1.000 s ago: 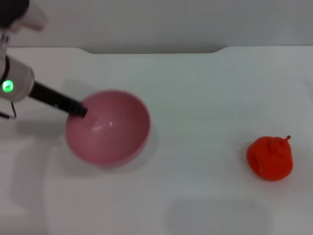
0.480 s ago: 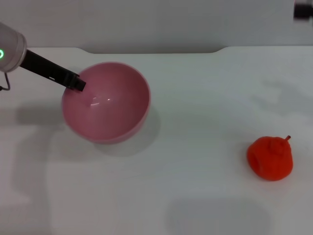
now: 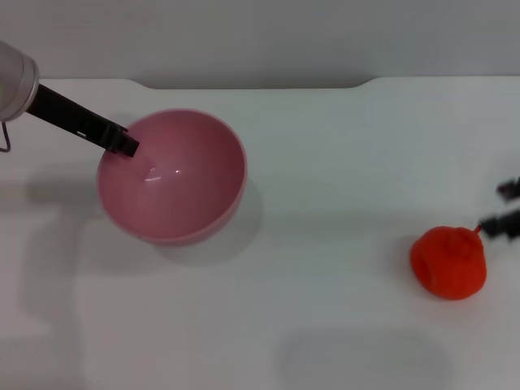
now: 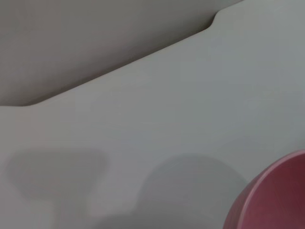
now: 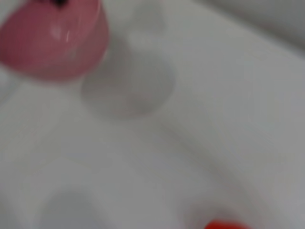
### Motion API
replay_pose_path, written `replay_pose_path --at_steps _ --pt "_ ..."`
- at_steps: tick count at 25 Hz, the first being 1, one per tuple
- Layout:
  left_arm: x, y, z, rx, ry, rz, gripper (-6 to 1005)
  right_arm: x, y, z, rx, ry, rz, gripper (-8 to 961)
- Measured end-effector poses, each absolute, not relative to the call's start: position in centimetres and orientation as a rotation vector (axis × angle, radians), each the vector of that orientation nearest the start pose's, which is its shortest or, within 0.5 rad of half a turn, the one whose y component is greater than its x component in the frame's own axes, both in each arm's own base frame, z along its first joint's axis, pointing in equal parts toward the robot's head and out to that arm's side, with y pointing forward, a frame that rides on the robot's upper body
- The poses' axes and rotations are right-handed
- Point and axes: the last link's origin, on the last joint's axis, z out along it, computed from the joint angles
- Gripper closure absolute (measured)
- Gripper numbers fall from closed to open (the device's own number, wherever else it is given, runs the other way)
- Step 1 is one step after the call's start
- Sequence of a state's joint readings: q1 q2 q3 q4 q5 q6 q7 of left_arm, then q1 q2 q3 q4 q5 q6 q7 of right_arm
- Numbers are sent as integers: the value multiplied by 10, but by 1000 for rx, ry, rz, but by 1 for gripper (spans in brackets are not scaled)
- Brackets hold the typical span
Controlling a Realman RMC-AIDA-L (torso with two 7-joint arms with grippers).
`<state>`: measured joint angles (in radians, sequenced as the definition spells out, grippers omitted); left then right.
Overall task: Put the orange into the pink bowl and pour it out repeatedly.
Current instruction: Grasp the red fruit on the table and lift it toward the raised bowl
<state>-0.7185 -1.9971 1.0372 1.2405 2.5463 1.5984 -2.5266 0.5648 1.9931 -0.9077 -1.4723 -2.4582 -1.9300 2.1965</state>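
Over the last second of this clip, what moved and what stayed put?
The left gripper, clamped on the pink bowl's rim, carried the bowl up and away from the robot, and it now sits a little more level. The right gripper, out of view a second ago, has come in at the right edge and reaches just beside the orange. The orange has not moved on the table.

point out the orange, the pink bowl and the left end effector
orange (image 3: 448, 262), head view, middle of the fruit's body.
pink bowl (image 3: 183, 191), head view, inner wall near the bottom.
left end effector (image 3: 126, 143), head view, black tip at the bowl's rim.
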Motion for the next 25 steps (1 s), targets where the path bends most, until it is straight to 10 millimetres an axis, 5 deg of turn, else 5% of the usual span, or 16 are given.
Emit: replay_pose_path --at_steps 9,25 --pt "-183 395 64 -2482 -1104 230 955 228 330 53 -2773 888 -458 273" --pt "-189 391 59 -2489 -1128 239 955 229 350 50 -2678 841 -391 274"
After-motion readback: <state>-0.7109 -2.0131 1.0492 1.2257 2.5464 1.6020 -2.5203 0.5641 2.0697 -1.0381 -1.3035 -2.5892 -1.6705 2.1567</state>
